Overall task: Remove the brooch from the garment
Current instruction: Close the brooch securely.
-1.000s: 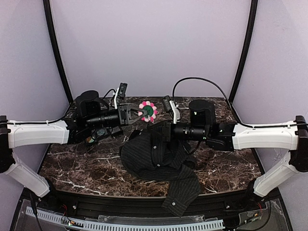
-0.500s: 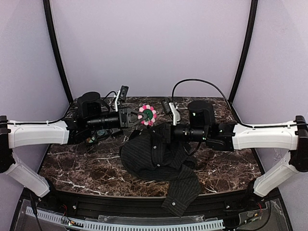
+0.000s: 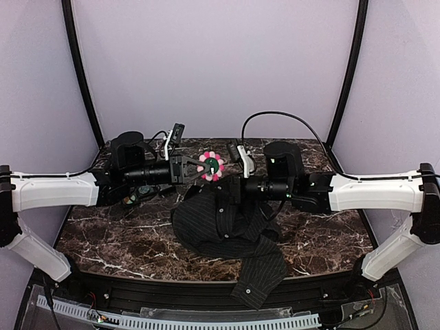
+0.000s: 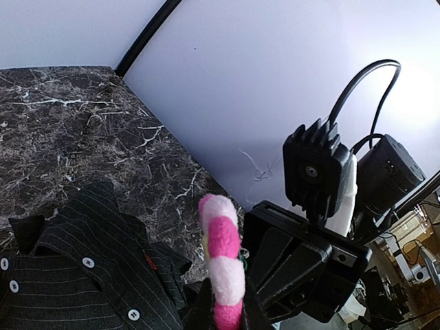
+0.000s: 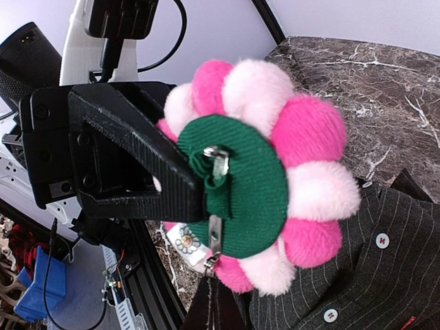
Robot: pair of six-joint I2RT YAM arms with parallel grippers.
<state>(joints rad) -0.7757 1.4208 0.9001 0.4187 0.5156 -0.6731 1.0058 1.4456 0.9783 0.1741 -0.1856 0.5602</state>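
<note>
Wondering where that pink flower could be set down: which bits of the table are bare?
Bare table front left, between the left arm and the shirt; more front right of the shirt. Crowded: the back middle, where the left hand and right hand meet at the brooch.

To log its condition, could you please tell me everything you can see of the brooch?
The brooch is a small flower: a ring of fluffy petals alternating hot pink and pale pink, seemingly soft yarn or felt, round a green fabric disc bearing a metal pin. It stands on edge in the air above the black striped shirt, pinched by the left tool.
</note>
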